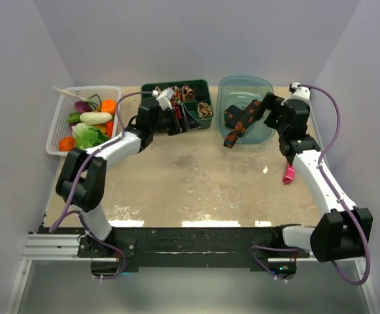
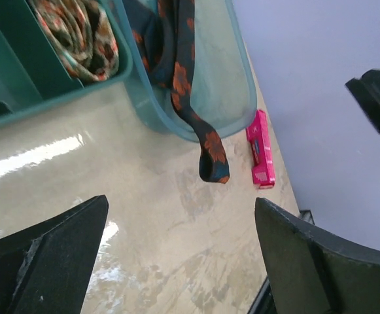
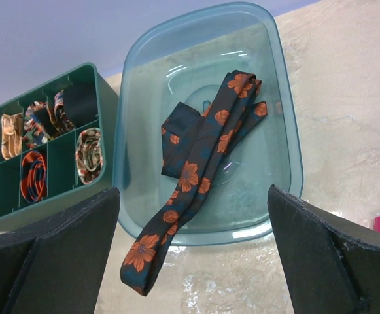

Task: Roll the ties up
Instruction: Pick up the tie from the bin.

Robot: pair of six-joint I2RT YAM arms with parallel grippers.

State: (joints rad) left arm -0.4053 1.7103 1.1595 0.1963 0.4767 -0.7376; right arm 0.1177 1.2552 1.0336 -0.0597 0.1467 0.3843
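Right gripper (image 1: 258, 111), fingers spread and empty, hovers over the clear tub (image 3: 176, 72) near the desk's far right corner. Inside lies a flowered black tie (image 3: 190, 176), one end draped over the near rim. Left gripper (image 1: 176, 121), likewise spread, sits by the green box (image 2: 46, 104) of rolled ties (image 3: 88, 154). Pinching only the hanging end risks dragging the light tub along.

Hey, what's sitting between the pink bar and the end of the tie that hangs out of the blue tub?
Nothing, just bare tabletop between the pink bar and the hanging tie end. The left wrist view shows that stretch plainly.
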